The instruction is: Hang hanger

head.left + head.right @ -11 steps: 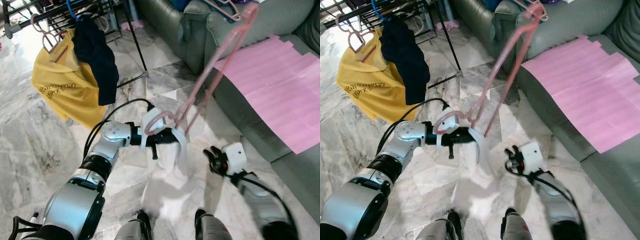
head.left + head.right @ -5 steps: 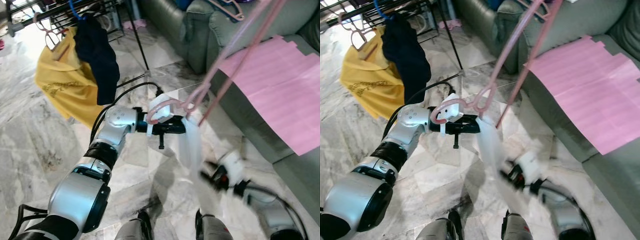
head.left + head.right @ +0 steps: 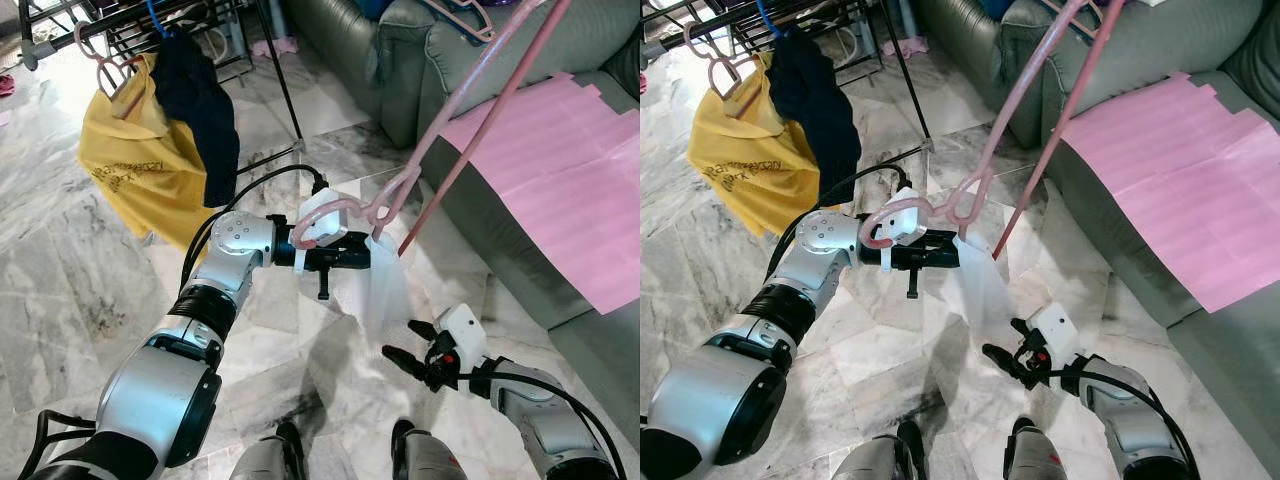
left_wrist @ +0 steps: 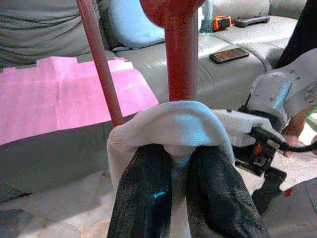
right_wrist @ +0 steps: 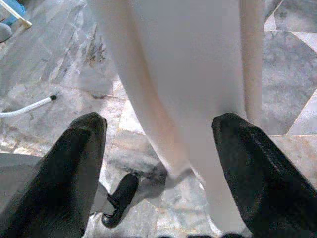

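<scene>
gripping a pink hanger (image 3: 470,110) with white cloth (image 3: 385,290), left gripper (image 3: 362,256) jaws clamped; right gripper (image 3: 408,345) jaws apart

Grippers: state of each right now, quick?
Left gripper: closed on the pink hanger and the white garment on it.
Right gripper: open, holding nothing, below the garment.

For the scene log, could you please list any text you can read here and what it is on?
Yellow shirt: two lines of dark print, too small and creased to read.
Right arm housing: small markings at the view's edge, too blurred to read.
Pink sheet on the sofa: no text.
</scene>
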`<state>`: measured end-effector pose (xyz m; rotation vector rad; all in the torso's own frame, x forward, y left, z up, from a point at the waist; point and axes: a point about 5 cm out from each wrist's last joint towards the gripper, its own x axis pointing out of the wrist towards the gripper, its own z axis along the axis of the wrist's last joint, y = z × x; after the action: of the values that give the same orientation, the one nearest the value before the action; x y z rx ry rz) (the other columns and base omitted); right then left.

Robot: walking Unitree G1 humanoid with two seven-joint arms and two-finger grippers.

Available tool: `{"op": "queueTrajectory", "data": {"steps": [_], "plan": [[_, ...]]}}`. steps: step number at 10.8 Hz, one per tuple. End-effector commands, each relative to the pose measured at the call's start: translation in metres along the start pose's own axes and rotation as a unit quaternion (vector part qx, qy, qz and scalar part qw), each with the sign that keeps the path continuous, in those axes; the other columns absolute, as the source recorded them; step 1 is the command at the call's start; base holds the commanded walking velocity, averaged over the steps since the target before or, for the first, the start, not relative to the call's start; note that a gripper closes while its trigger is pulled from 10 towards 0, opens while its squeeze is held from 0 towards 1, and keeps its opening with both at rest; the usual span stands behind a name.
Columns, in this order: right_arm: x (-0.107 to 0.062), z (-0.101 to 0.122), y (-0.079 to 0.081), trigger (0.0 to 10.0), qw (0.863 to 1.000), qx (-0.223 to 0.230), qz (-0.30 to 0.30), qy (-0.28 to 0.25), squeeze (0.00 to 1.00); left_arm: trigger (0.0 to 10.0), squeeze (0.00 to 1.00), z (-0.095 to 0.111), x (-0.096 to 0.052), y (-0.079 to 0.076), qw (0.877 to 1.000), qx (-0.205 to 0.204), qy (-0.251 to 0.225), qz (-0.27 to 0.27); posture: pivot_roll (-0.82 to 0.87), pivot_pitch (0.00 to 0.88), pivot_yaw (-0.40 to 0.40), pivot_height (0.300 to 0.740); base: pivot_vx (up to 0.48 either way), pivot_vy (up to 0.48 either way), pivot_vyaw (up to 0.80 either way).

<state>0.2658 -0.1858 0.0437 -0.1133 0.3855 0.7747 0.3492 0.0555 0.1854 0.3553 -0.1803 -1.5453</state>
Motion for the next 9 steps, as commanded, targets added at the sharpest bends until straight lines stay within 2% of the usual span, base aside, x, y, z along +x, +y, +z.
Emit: {"op": "queueTrajectory", "data": {"steps": [1, 3, 5, 6, 7, 8, 9], "plan": [[0.007, -0.005, 0.01, 10.0, 1.0, -0.002, 0.016, 0.013, 1.0, 10.0, 0.0, 0.003, -0.002, 0.0, 1.0, 0.007, -0.014, 0.003, -0.18, 0.259, 0.16, 0.74, 0.0, 0.0, 0.0], [0.015, -0.006, 0.001, 10.0, 0.998, -0.039, -0.033, 0.033, 1.0, 10.0, 0.0, 0.013, 0.002, 0.0, 0.999, 0.012, -0.032, -0.019, -0.18, 0.265, 0.167, 0.74, 0.0, 0.0, 0.0], [0.022, -0.004, -0.008, 10.0, 0.995, -0.058, -0.074, 0.039, 0.99, 10.0, 0.0, 0.02, 0.006, -0.003, 0.998, 0.015, -0.048, -0.045, -0.18, 0.266, 0.168, 0.74, 0.0, 0.0, 0.0], [0.026, -0.001, -0.014, 10.0, 0.992, -0.068, -0.098, 0.036, 0.45, 10.0, 0.0, 0.022, 0.006, -0.005, 0.997, 0.016, -0.052, -0.053, -0.18, 0.266, 0.168, 0.74, 0.0, 0.0, 0.0], [0.029, 0.001, -0.014, 10.0, 0.992, -0.072, -0.098, 0.03, 0.38, 10.0, 0.0, 0.026, 0.006, -0.005, 0.997, 0.012, -0.063, -0.052, -0.17, 0.265, 0.167, 0.74, 0.0, 0.0, 0.0], [0.032, 0.001, -0.012, 0.0, 0.993, -0.064, -0.094, 0.024, 0.19, 10.0, 0.0, 0.031, 0.008, -0.004, 0.996, 0.009, -0.079, -0.05, -0.17, 0.265, 0.162, 0.74, 0.0, 0.0, 0.0], [0.035, -0.001, -0.011, 0.0, 0.993, -0.056, -0.097, 0.02, 0.0, 10.0, 0.0, 0.037, 0.01, -0.004, 0.994, 0.007, -0.093, -0.048, -0.17, 0.264, 0.16, 0.74, 0.0, 0.0, 0.0]]}}
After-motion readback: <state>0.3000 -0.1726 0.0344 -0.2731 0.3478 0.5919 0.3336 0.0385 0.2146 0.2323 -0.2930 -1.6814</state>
